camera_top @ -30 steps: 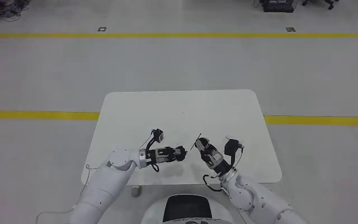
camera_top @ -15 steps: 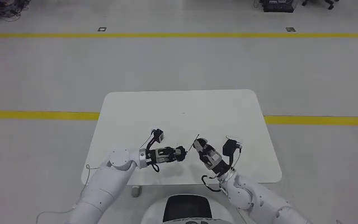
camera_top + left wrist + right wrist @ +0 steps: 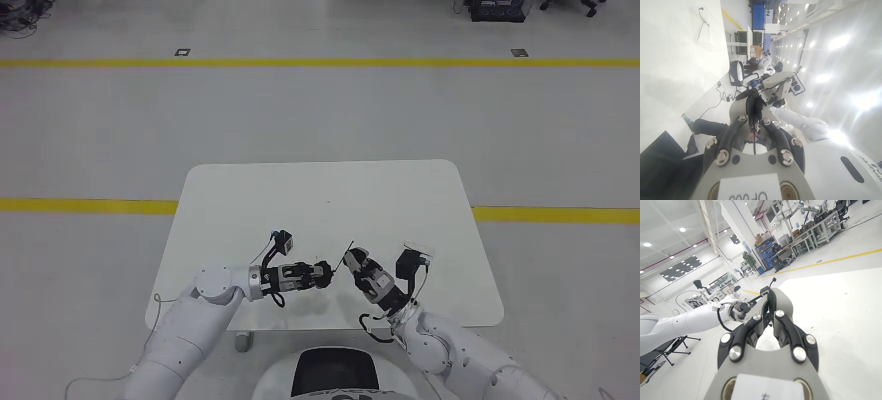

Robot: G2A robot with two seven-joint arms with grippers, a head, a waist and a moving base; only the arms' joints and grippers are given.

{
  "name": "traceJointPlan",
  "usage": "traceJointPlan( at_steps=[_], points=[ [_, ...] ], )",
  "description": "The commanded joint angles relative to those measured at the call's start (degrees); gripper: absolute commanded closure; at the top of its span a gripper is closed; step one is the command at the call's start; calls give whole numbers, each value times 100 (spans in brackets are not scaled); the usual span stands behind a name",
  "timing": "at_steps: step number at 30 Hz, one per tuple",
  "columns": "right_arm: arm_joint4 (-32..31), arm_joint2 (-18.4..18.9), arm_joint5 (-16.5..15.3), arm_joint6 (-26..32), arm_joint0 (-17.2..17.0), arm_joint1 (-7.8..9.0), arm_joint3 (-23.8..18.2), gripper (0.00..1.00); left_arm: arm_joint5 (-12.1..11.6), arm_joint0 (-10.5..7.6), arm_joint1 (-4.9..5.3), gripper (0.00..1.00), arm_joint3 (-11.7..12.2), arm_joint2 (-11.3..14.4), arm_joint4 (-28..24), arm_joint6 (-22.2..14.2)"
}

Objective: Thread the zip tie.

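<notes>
At the right gripper [image 3: 768, 292]: pressed together on the zip tie [image 3: 773, 280], with one end and its small head standing past the fingertips, slightly curved and pointing away from the robot. Held above the near part of the table [image 3: 400, 195], clear of the surface. Behind the gripper: wrist angled inward and forward, forearm running back off the near right edge of the table. At the left gripper [image 3: 319, 272]: closed as well, clamped on a thin black strip [image 3: 754, 136] running between the fingers back toward the palm. Cannot tell whether strip and zip tie are one piece. Aimed sideways at the right gripper, tips near but apart; elbow bent, forearm lying over the near left edge of the table. Compared with one second ago: right gripper displaced a little toward the left gripper and slightly toward the robot, gap between the two tips narrowed; zip tie end carried along, tilt much the same. Left gripper and arm in the same place.
</notes>
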Motion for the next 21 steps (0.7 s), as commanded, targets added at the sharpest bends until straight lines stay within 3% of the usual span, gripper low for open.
traceJointPlan(
  at_steps=[1, 21],
  points=[
    [9, -16, 0, -13, 12, 1, 9, 100, 0, 0, 0, 100, 0, 0, 0, 0],
    [33, -204, 0, 47, 120, 0, 77, 100, 0, 0, 0, 100, 0, 0, 0, 0]
  ],
)
